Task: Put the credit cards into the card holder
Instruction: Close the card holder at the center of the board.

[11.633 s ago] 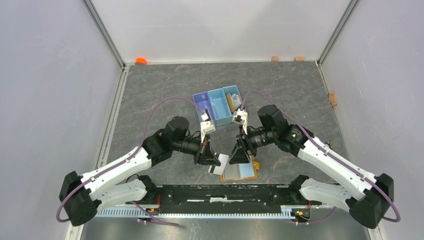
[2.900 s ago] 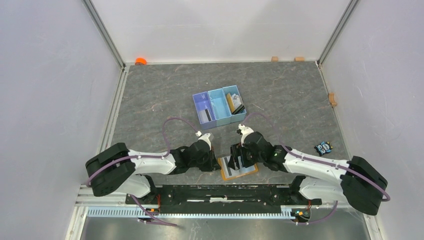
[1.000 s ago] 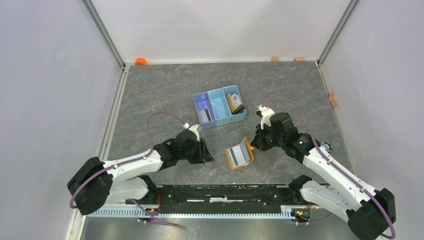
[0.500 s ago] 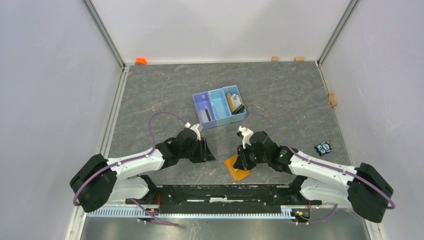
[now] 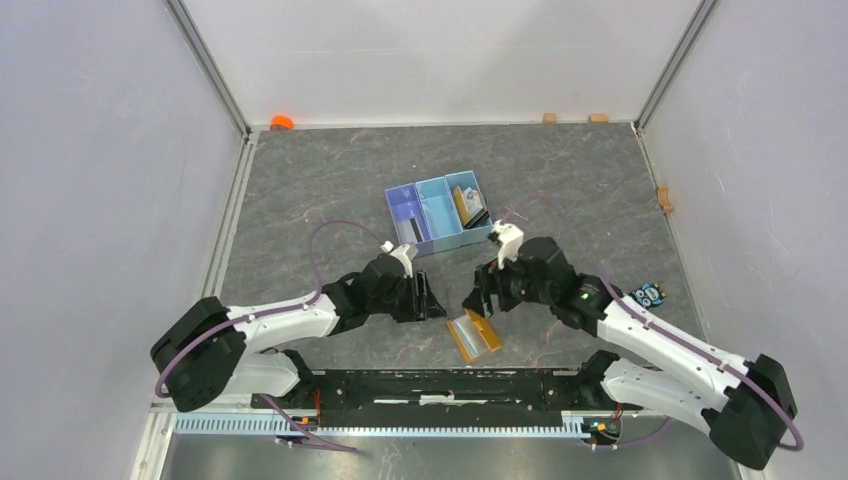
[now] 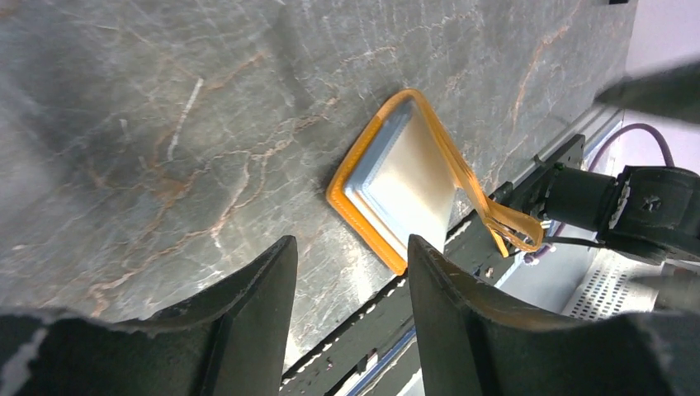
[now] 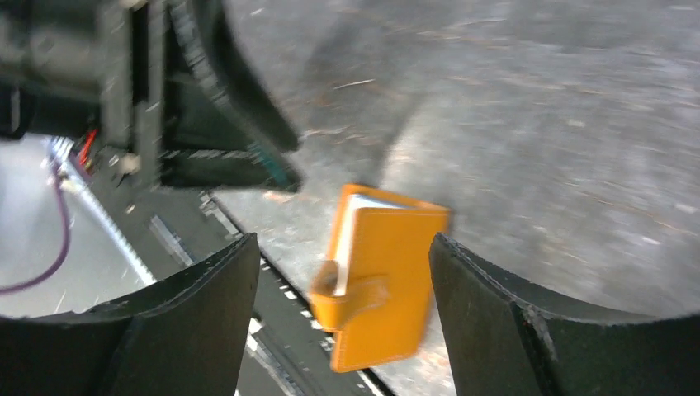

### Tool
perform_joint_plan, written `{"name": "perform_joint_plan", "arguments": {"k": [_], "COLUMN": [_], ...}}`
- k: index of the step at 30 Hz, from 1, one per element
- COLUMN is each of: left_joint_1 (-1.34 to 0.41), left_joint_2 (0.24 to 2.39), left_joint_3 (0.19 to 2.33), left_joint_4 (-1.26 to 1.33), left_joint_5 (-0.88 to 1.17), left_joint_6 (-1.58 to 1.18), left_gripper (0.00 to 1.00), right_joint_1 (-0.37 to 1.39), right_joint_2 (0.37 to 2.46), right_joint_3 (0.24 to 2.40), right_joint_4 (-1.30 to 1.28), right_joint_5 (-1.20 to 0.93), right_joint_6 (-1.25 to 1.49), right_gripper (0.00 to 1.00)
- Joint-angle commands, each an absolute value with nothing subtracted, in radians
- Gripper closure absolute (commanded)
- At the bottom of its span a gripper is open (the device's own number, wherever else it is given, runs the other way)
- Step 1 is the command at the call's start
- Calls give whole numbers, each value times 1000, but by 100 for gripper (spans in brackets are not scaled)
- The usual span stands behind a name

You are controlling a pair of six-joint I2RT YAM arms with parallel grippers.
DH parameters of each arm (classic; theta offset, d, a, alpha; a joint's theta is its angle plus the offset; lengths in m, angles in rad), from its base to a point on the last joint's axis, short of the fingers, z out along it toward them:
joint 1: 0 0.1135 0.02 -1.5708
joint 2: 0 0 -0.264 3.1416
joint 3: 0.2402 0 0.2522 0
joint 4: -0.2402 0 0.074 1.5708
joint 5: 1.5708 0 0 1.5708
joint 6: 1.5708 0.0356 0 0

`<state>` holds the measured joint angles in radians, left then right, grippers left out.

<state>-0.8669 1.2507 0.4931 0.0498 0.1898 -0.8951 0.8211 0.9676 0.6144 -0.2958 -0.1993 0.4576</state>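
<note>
Near the middle of the near edge, the left gripper [image 5: 430,299] is hovering with its fingers spread, nothing between them. Behind it, the blue tray [image 5: 438,190] is holding the credit cards [image 5: 469,206]. Just to the right, the card holder [image 5: 473,335] is lying on the table [image 5: 330,180] beside the front rail, free of both grippers, while the right gripper [image 5: 479,298] is hanging over it, fingers wide apart.

The card holder [image 7: 384,272] is smeared with motion in the right wrist view. The credit cards [image 5: 470,206] in the blue tray [image 5: 437,212] are too small to count from above.
</note>
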Motion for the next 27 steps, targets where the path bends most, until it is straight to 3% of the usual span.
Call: {"name": "perform_joint_plan", "arguments": {"k": [1, 5, 13, 18, 27], "left_joint_1": [-902, -913, -919, -928, -974], "left_joint_2": [1282, 1283, 1288, 1308, 1361], "left_joint_3": [554, 564, 562, 576, 632], "left_joint_4": [117, 117, 117, 112, 58], "left_joint_5": [169, 146, 146, 149, 123], "left_joint_6": [-942, -949, -966, -964, -917], "left_gripper": [41, 40, 37, 32, 29], "right_joint_1": [636, 516, 526, 571, 702], "right_joint_2": [918, 906, 960, 961, 1029], "right_joint_3": [599, 520, 366, 334, 334], "right_joint_4": [-419, -410, -245, -188, -133], "right_joint_5": [-227, -252, -395, -401, -330], "right_joint_6": [352, 305, 308, 345, 400], "right_gripper": [22, 26, 30, 20, 17]}}
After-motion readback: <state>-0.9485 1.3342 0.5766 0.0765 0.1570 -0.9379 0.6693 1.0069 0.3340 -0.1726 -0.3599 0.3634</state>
